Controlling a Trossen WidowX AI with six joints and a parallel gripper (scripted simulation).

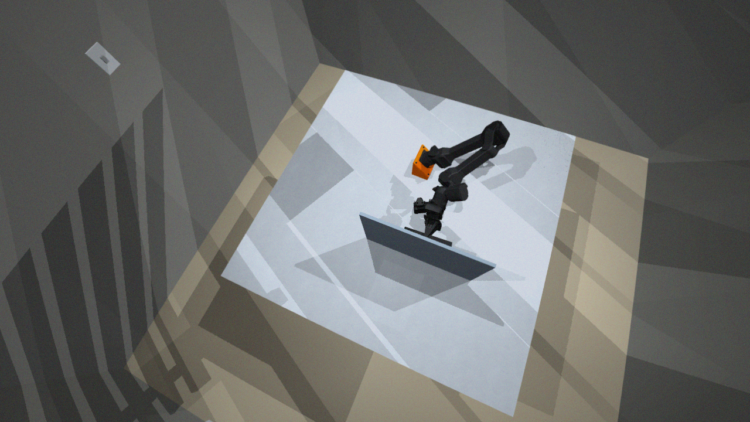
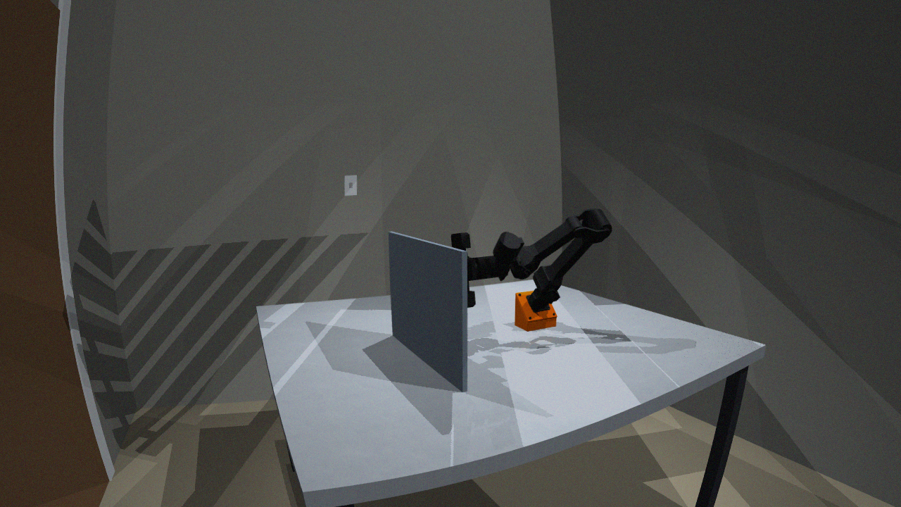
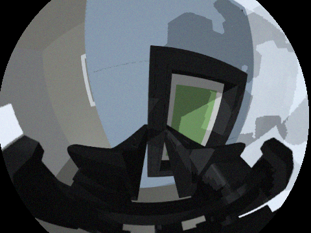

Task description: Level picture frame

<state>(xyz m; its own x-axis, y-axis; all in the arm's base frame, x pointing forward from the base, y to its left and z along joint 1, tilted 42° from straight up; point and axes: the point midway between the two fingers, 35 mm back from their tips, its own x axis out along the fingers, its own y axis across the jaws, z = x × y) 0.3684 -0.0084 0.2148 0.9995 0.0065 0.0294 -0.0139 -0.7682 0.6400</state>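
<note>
Screw hidden behind frame (image 1: 441,241) (image 3: 159,65)

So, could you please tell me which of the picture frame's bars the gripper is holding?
The long bar at the left in the wrist view, between the fingertips.

Landmark: the upright blue panel (image 1: 427,246) (image 2: 428,308) (image 3: 120,39). It blocks straight passage across the white table (image 1: 335,315) (image 2: 378,441). Open air lies above its top edge and past both side edges. On its arm-facing side, the black frame (image 3: 159,58) and folded arm (image 1: 469,165) (image 2: 554,246) obstruct passage.
</note>
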